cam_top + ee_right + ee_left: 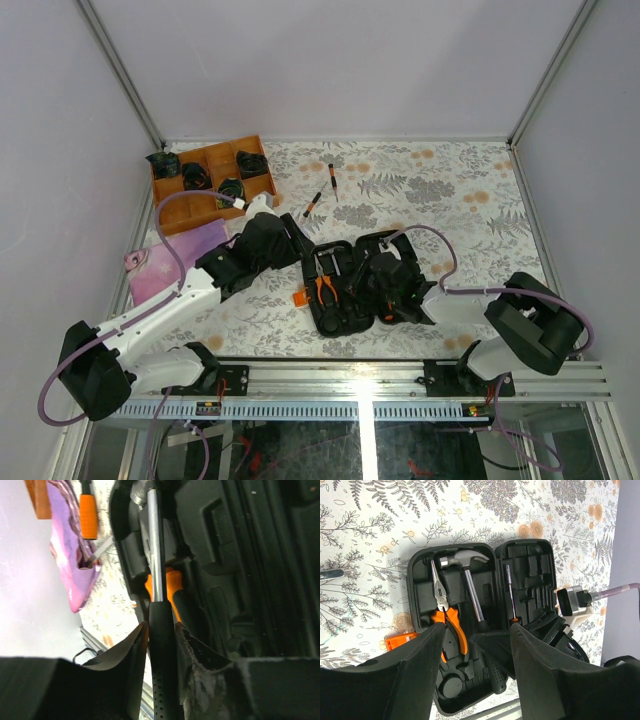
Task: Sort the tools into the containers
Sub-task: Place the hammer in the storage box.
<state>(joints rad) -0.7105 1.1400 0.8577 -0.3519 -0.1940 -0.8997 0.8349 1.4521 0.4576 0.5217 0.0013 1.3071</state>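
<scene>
Tool case (420, 575): black moulded plastic, matt, faintly grained.
Hammer (470, 587): bright polished steel head and shaft; black grip, dimpled and rubber-like.
Pliers (455, 627): bare grey metal nose; smooth orange plastic handles with a slight sheen.
Slim driver (509, 592): thin metal shank.
Surface (370, 540): floral-printed covering, matt, cloth-like.
Divided tray (180, 218): orange-brown wood, smooth.

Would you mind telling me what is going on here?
Two arms are packing tools into an open case. The right end effector is opening around the hammer at its handle; it lies in the case beside the pliers. The left end effector hovers open above the case. Two drivers lie loose on the table beyond.
</scene>
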